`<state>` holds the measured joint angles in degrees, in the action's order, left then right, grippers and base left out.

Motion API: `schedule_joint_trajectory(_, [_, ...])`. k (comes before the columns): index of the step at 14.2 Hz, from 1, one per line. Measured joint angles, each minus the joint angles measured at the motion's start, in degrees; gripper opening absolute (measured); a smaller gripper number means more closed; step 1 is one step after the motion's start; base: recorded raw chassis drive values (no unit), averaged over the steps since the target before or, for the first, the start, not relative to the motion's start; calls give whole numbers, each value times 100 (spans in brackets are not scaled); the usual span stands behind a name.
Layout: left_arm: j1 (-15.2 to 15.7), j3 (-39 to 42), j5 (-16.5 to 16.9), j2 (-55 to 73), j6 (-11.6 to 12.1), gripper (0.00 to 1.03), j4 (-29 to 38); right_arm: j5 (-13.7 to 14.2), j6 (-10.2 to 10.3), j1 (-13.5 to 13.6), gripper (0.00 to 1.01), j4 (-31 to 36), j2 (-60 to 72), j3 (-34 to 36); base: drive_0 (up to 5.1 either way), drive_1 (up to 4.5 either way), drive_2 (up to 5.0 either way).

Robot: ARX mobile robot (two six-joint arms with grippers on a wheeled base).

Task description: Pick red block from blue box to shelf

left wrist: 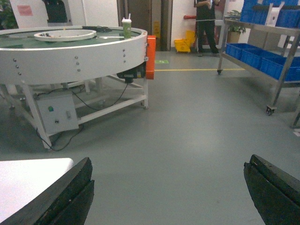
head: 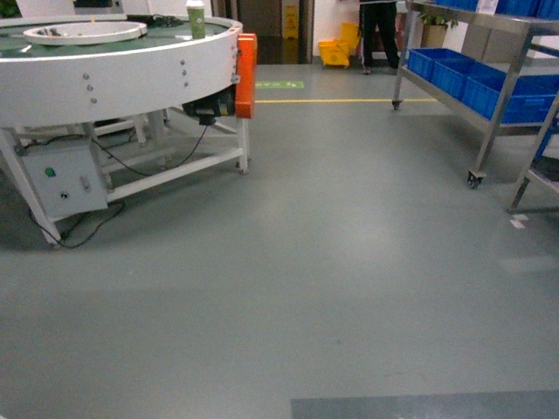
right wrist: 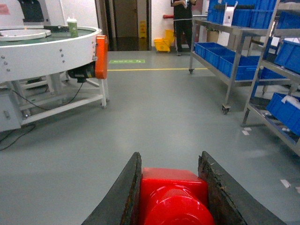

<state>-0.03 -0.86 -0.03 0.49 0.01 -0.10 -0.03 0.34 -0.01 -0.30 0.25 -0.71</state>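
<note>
The red block (right wrist: 172, 194), glossy with a round stud facing the camera, fills the bottom of the right wrist view. My right gripper (right wrist: 170, 159) is shut on it, a dark finger pressed against each side. My left gripper (left wrist: 169, 161) is open over bare grey floor, its fingers (left wrist: 70, 192) far apart with nothing between them. Neither gripper shows in the head view. The steel shelf (head: 502, 96) on casters stands at the far right, also the shelf (right wrist: 233, 61) in the right wrist view. Blue boxes are in view on the shelf.
Royal-blue crates (head: 489, 83) sit on the shelf tiers. A round white conveyor table (head: 122, 70) with an orange guard (head: 245, 74) and a green cup (head: 195, 19) stands at left. A person (head: 377, 30) and a yellow mop bucket (head: 336, 51) are far back.
</note>
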Motion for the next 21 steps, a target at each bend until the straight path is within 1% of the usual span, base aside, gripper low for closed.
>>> schedule_joint_trajectory(5, [0,0,-7,0,0,98,-28,0,0,0,29,11,0,0,262,249,-494])
schedule_joint_trajectory(21, [2,0,-2,0,2,98,-15,2,0,0,29,0,0,0,2,431,-426])
